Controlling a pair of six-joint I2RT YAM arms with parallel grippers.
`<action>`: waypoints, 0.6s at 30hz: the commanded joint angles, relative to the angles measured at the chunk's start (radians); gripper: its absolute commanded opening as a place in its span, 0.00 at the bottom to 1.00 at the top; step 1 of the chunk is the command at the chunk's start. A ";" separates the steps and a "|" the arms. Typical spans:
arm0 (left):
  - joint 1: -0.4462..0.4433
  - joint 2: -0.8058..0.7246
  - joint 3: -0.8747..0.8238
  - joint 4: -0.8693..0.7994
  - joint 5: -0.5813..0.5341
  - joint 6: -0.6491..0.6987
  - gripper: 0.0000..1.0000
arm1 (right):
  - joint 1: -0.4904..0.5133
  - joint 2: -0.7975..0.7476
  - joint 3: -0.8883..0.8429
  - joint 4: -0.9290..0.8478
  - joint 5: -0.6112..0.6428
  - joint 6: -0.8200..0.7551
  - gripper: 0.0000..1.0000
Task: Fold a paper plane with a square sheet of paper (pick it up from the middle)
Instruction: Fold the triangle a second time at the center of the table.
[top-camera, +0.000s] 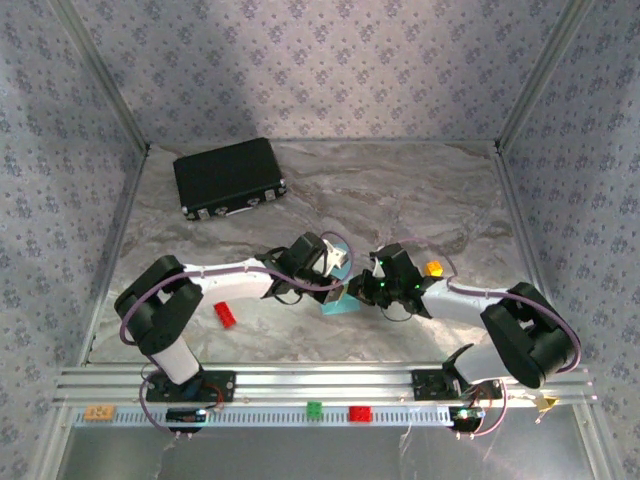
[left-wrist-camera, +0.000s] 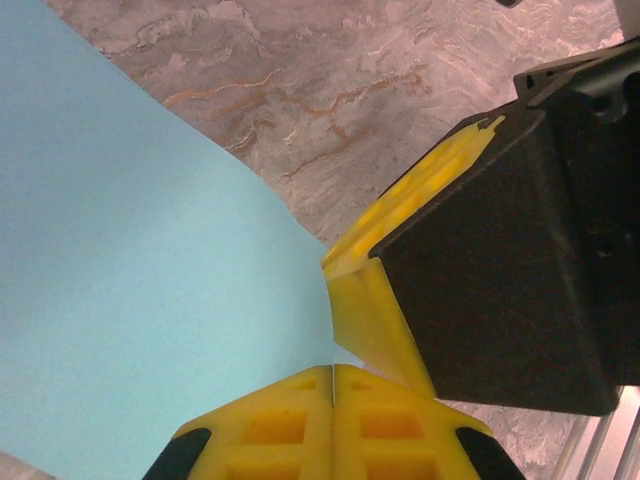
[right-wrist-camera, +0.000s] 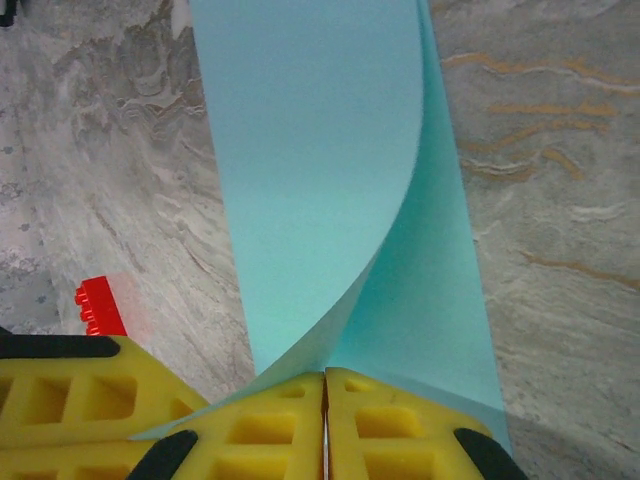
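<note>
Overhead, the left gripper (top-camera: 338, 282) and the right gripper (top-camera: 363, 289) are seen meeting at the middle of the table (top-camera: 420, 190). The sheet of paper (top-camera: 338, 305) is held between them, lifted and curled. Bare marble is left open to the far right and along the near side. A black case (top-camera: 230, 177) lies far left, a red brick (top-camera: 225, 314) near left, and an orange brick (top-camera: 434, 268) beside the right arm. The table is bounded by patterned walls (top-camera: 300, 60) on three sides and by a rail (top-camera: 300, 382) at the near edge.

From the left wrist, the left gripper (left-wrist-camera: 332, 372) is shown pressed closed on the sheet's (left-wrist-camera: 130, 300) corner. The right gripper's (left-wrist-camera: 352, 262) yellow finger is touching the same edge.

From the right wrist, the right gripper (right-wrist-camera: 325, 378) is clamped on the sheet (right-wrist-camera: 310, 150). Its long axis runs straight away from the fingers, with one side curling over. The red brick (right-wrist-camera: 98, 305) is seen on the marble at the left of that view.
</note>
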 joint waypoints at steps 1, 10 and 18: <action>0.013 0.010 0.015 0.000 0.031 0.004 0.00 | 0.007 0.019 0.024 -0.062 0.038 -0.005 0.09; 0.027 0.017 0.006 0.005 0.047 -0.002 0.00 | 0.013 0.096 0.055 -0.182 0.090 -0.048 0.06; 0.069 0.040 -0.007 0.015 0.041 -0.005 0.00 | 0.005 0.097 0.062 -0.223 0.091 -0.072 0.06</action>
